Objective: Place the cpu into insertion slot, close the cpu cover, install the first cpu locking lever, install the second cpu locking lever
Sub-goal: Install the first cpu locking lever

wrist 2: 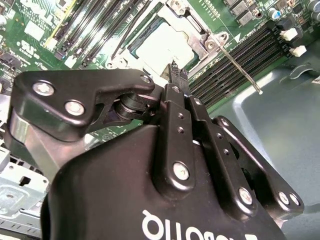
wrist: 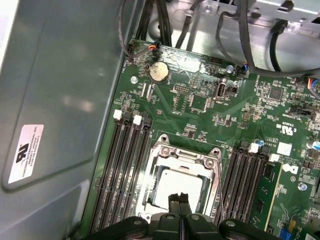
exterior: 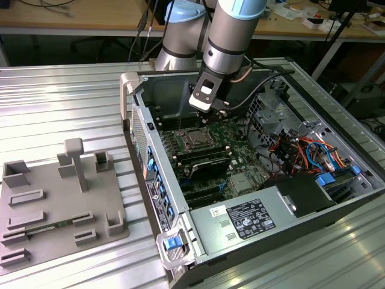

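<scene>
A big ribbed metal counter (exterior: 60,102) holds an open computer case (exterior: 157,180) lying on its side. 1 thick grey robot arm (exterior: 231,30) comes down into the case from above. On the exterior view's left, near the case, a flat grey tray (exterior: 57,180) with small holders on it lies on the counter.

Inside the case is a green board (wrist: 200,100) with long black memory slots (wrist: 125,170) on 2 sides of the socket. The black end effector (wrist: 178,199) hangs just above the socket. In both wrist views its 2 fingers (wrist: 174,206) are pressed together with nothing between them, so it is clenched on nothing.

The insertion slot (wrist: 155,150) sits in the middle of the board between the memory slots. The cpu cover (wrist: 185,157), a thin shiny frame, seems to lie flat on the slot. The cpu (wrist: 172,182) is in the slot, and its pale silver top shows through the square window of the cover, right under the fingertips.

In the second wrist view, 1 thin metal lever (wrist 2: 240,70) sticks out from a corner of the slot and reaches across the memory slots.
</scene>
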Tool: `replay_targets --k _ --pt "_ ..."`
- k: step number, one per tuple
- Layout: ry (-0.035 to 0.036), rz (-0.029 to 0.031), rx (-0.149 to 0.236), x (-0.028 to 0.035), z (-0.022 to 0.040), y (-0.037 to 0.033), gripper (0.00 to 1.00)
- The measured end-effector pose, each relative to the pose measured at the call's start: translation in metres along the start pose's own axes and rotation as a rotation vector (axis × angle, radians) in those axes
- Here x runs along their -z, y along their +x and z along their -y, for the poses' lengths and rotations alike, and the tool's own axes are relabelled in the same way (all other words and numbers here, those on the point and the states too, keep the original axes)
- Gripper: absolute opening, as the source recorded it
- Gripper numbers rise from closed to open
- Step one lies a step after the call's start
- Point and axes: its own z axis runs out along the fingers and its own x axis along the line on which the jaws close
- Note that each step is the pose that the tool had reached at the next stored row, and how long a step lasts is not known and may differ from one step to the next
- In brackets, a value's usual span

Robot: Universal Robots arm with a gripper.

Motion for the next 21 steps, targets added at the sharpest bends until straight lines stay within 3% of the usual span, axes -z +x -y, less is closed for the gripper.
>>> replay_targets --k 3,6,10,18,19,21 --pt "0.0008 -0.0009 0.042 0.0 0.0 0.0 0.11" --pt "0.0021 -0.0025 0.122 0.0 0.0 0.0 0.11" --pt "0.0025 -0.003 0.144 0.0019 0.0 0.0 0.11" --pt "0.0024 -0.004 0.153 0.0153 -0.0003 0.0002 0.11" --pt "0.0023 -0.0045 0.166 0.0154 -0.0003 0.0003 0.11" --pt "0.0038 -0.0057 0.235 0.0157 -0.0003 0.0003 0.11"
